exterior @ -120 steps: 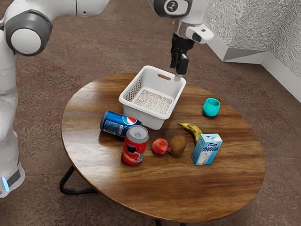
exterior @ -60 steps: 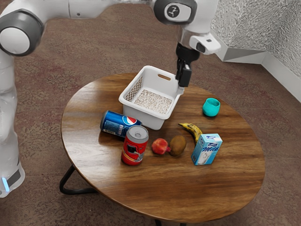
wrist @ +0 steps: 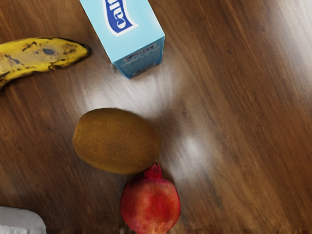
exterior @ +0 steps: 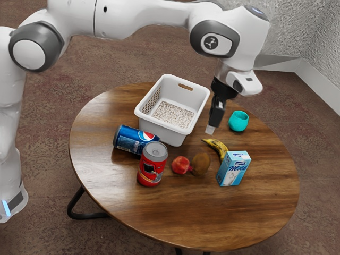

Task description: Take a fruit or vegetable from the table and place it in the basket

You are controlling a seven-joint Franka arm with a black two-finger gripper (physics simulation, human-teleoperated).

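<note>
Kiwi (wrist: pixel 116 141), one: lying on the surface (exterior: pixel 228 218), below the end effector (exterior: pixel 211 129); a likely pick, though the target remains open.
Pomegranate (wrist: pixel 151 204), one: beyond the end effector on the kiwi's side, crown against the kiwi.
Banana (wrist: pixel 41 53), one: near and below the end effector, beside the milk carton (exterior: pixel 234 168).
End effector: raised above the surface; whether wide or narrow, cannot tell; no fruit held.
Basket (exterior: pixel 159 132), white: beside the end effector, toward the exterior view's left.
Cup (exterior: pixel 238 121), teal: near the end effector, opposite side.
Step in hand: approach, before grasping. Next move calls for centring over one fruit, then lowering; for the kiwi, clearance from the pomegranate.
</note>
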